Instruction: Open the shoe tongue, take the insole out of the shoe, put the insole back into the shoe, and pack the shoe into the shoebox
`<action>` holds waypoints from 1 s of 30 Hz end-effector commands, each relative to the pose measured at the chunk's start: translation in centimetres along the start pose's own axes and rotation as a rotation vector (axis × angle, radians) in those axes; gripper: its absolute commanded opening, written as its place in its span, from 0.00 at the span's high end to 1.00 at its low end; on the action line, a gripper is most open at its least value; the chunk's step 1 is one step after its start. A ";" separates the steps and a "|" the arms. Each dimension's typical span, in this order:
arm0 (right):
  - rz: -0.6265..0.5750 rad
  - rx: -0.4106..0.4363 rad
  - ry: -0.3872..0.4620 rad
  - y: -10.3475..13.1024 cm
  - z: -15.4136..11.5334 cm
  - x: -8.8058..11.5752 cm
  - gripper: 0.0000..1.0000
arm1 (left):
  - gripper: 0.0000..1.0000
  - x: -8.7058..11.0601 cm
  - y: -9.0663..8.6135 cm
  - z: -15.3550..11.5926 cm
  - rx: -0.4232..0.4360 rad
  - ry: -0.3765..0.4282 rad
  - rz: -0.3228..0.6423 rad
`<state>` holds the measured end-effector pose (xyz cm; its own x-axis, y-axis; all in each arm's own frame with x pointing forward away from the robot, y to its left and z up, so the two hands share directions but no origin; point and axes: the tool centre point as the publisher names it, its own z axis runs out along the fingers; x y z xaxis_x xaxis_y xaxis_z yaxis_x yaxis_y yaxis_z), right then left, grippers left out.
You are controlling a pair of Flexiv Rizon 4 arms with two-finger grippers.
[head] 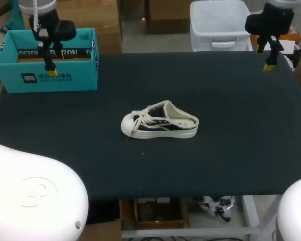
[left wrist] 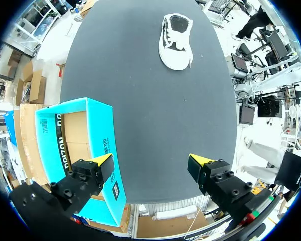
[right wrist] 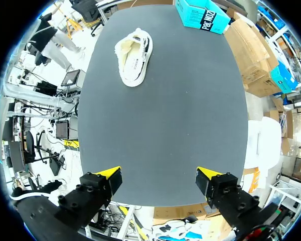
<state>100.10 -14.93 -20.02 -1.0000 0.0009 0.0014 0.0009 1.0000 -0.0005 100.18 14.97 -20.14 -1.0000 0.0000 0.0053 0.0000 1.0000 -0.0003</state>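
A white and black sneaker [head: 159,122] lies on its sole in the middle of the dark table [head: 231,150], toe to the left, laces loose, a pale insole showing in its open heel. The teal shoebox [head: 47,60] stands open at the table's far left corner. My left gripper [head: 51,65] hangs open above the box's front wall. My right gripper [head: 267,57] hangs open over the far right corner. In the left wrist view the sneaker [left wrist: 175,40] lies far ahead of the open gripper [left wrist: 153,168] and the shoebox [left wrist: 78,150] sits under one finger. In the right wrist view the sneaker [right wrist: 133,57] and shoebox [right wrist: 203,15] lie far ahead of the gripper [right wrist: 158,178].
A white plastic bin [head: 219,25] and cardboard boxes stand just beyond the table's far edge. The dark tabletop spreads wide around the sneaker on all sides.
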 end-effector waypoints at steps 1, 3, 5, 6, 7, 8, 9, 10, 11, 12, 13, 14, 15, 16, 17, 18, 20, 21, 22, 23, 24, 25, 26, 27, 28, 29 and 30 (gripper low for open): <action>0.000 0.000 0.000 0.0 0.0 0.0 0.00 | 0.00 0.1 0.0 0.0 0.000 -0.001 0.000; 0.000 0.000 0.000 0.0 0.0 0.0 0.00 | 0.00 0.1 -0.1 -0.1 0.003 0.024 -0.026; 0.038 -0.048 -0.012 0.3 0.7 0.4 0.00 | 0.00 0.6 -0.6 0.0 -0.016 0.020 -0.080; 0.041 -0.085 -0.025 0.4 1.0 0.5 0.00 | 0.00 0.7 -0.7 0.0 -0.003 0.039 -0.101; 0.065 -0.113 -0.026 0.5 1.3 0.8 0.00 | 0.00 1.0 -0.8 0.0 -0.007 0.028 -0.115; 0.082 -0.131 -0.034 0.5 1.6 1.0 0.00 | 0.00 1.3 -1.0 0.0 -0.015 0.030 -0.150; 0.086 -0.164 -0.041 0.7 1.9 1.3 0.00 | 0.00 1.8 -1.1 0.0 -0.013 0.022 -0.149; 0.111 -0.182 -0.036 0.9 2.0 1.6 0.00 | 0.00 2.2 -1.3 0.0 -0.021 0.027 -0.184; 0.105 -0.202 -0.048 1.3 2.3 2.0 0.00 | 0.00 2.5 -1.5 0.0 -0.033 0.026 -0.229; 0.124 -0.210 -0.046 1.7 2.5 2.3 0.00 | 0.00 2.8 -1.7 0.1 -0.044 0.012 -0.248; 0.138 -0.224 -0.041 1.9 2.7 2.5 0.00 | 0.00 3.0 -1.9 0.2 -0.051 0.016 -0.311; 0.128 -0.244 -0.049 2.6 3.0 2.9 0.00 | 0.00 3.5 -2.3 0.2 -0.044 0.007 -0.334; 0.143 -0.250 -0.045 2.9 3.2 3.0 0.00 | 0.00 3.8 -2.5 0.3 -0.046 0.013 -0.382; 0.157 -0.270 -0.033 3.4 3.6 3.2 0.00 | 0.00 3.9 -2.9 0.4 -0.036 0.030 -0.451; 0.148 -0.295 -0.030 4.2 4.2 3.5 0.00 | 0.00 4.4 -3.3 0.6 -0.023 0.022 -0.494; 0.170 -0.301 -0.003 4.9 4.7 3.5 0.00 | 0.00 4.4 -3.5 0.7 -0.010 0.026 -0.573; 0.153 -0.352 0.004 6.3 5.8 3.7 0.00 | 0.00 4.9 -4.2 1.1 0.027 0.027 -0.655; 0.162 -0.360 0.016 7.0 6.3 3.8 0.00 | 0.00 5.1 -4.4 1.2 0.050 0.040 -0.681; 0.159 -0.377 0.010 7.7 6.7 3.8 0.00 | 0.00 5.4 -4.7 1.4 0.053 0.019 -0.726; 0.158 -0.415 0.008 8.2 7.0 3.9 0.00 | 0.00 5.5 -5.0 1.6 0.070 0.025 -0.763; 0.160 -0.424 0.012 8.8 7.4 4.0 0.00 | 0.00 5.8 -5.3 1.7 0.088 0.044 -0.763; 0.159 -0.438 0.009 9.2 7.6 4.0 0.00 | 0.00 5.9 -5.4 1.8 0.092 0.035 -0.797; 0.157 -0.481 0.006 9.7 8.0 4.1 0.00 | 0.00 6.2 -5.6 1.9 0.098 0.023 -0.838; 0.159 -0.511 0.013 10.4 8.5 4.3 0.00 | 0.00 6.3 -5.7 2.0 0.115 0.070 -0.855; 0.171 -0.537 0.024 10.8 8.8 4.3 0.00 | 0.00 6.5 -5.9 2.1 0.081 0.037 -0.886; 0.171 -0.567 0.039 11.2 9.1 4.4 0.00 | 0.00 6.6 -6.1 2.2 0.067 0.028 -0.886; 0.172 -0.591 0.066 11.7 9.5 4.5 0.00 | 0.00 6.6 -6.1 2.2 0.067 0.028 -0.886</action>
<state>95.79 -3.44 -27.74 -0.9841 0.1491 0.0965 0.1772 0.8638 0.4716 94.33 8.83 -21.96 -0.7129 -0.6973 0.0748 -0.7001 0.7138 -0.0183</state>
